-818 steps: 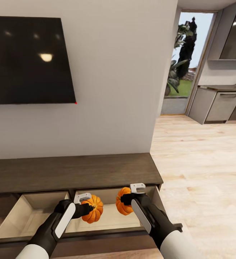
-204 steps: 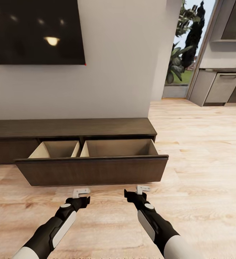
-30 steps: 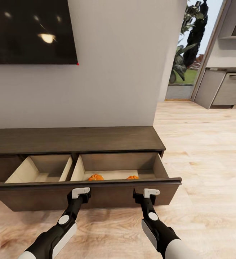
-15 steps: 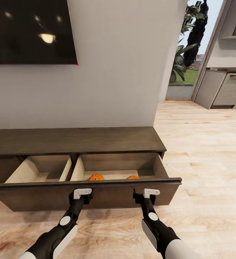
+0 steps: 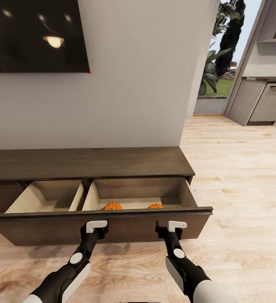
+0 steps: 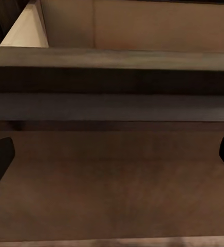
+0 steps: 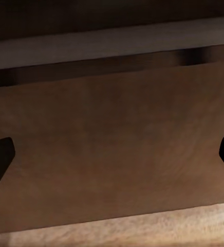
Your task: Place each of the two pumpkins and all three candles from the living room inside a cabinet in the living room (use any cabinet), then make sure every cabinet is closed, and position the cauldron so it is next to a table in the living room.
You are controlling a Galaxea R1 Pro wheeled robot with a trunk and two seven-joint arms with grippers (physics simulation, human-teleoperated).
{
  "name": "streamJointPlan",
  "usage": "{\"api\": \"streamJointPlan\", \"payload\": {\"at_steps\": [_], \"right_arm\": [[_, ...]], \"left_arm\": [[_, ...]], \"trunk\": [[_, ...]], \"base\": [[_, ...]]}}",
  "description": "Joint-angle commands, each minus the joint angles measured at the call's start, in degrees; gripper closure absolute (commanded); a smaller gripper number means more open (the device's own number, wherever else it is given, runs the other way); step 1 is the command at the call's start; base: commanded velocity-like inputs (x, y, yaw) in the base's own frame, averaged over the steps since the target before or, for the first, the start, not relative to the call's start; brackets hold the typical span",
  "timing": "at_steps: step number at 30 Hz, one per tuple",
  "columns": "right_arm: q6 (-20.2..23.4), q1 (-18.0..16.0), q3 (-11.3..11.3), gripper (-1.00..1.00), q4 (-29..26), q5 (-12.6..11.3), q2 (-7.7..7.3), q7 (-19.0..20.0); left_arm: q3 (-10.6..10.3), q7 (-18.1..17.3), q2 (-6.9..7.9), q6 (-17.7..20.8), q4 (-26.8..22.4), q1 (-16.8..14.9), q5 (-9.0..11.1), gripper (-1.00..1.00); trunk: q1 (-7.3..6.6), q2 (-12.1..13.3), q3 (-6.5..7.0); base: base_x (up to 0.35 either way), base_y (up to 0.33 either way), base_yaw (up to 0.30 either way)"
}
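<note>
Both pumpkins (image 5: 112, 206) lie at the near edge of the open right drawer of the cabinet (image 5: 87, 162); the left gripper (image 5: 96, 227) and right gripper (image 5: 171, 227) press its front, fingers spread wide, empty — an uneven push may skew the drawer and jam it; the candles aren't inside yet.

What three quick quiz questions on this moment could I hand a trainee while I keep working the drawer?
1. True or false: both pumpkins lie in the drawer's right compartment.
2. Multiple choice: the left hand and right hand are at A) the cabinet top, B) the open drawer front, C) the TV.
3. Fill in: the left compartment of the drawer holds ____ pumpkins.

Key: 1 true; 2 B; 3 no. The second pumpkin sits to the right of the first, and both hands are open in the wrist views.
</note>
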Motion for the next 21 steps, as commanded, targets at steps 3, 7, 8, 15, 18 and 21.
{"api": "streamJointPlan", "payload": {"at_steps": [3,7,8,15,18,21], "right_arm": [[-0.3,-0.1,0.5,-1.0,0.0,-0.6,-0.08,-0.3],[-1.3,-0.1,0.5,-1.0,0.0,-0.6,-0.11,-0.2],[-2.3,-0.1,0.5,-1.0,0.1,-0.6,-0.12,-0.2],[-5.2,-0.1,0.6,-1.0,0.4,-0.4,-0.13,-0.2],[-5.2,-0.1,0.6,-1.0,0.4,-0.4,-0.13,-0.2],[-5.3,-0.1,0.6,-1.0,0.4,-0.4,-0.13,-0.2]], "left_arm": [[-0.5,0.5,0.09,-0.3,0.0,-0.1,0.6,-1.0],[-0.4,0.5,0.09,-0.4,0.0,-0.1,0.7,-1.0],[-0.4,0.5,0.09,-0.4,0.0,-0.1,0.7,-1.0],[-0.5,0.5,0.09,-0.4,0.0,-0.1,0.8,-1.0],[-0.5,0.5,0.09,-0.3,0.0,-0.1,0.9,-1.0],[-0.6,0.5,0.09,-0.4,0.0,-0.1,0.9,-1.0]], "trunk": [[-0.01,0.0,-0.05],[-0.01,0.0,-0.05],[-0.01,0.0,-0.05],[-0.01,0.0,-0.05],[-0.01,0.0,-0.05],[-0.01,0.0,-0.05]], "base": [[0.0,0.0,0.0],[0.0,0.0,0.0],[0.0,0.0,0.0],[0.001,0.0,0.0],[0.126,0.0,0.0],[0.101,0.0,0.0]]}}
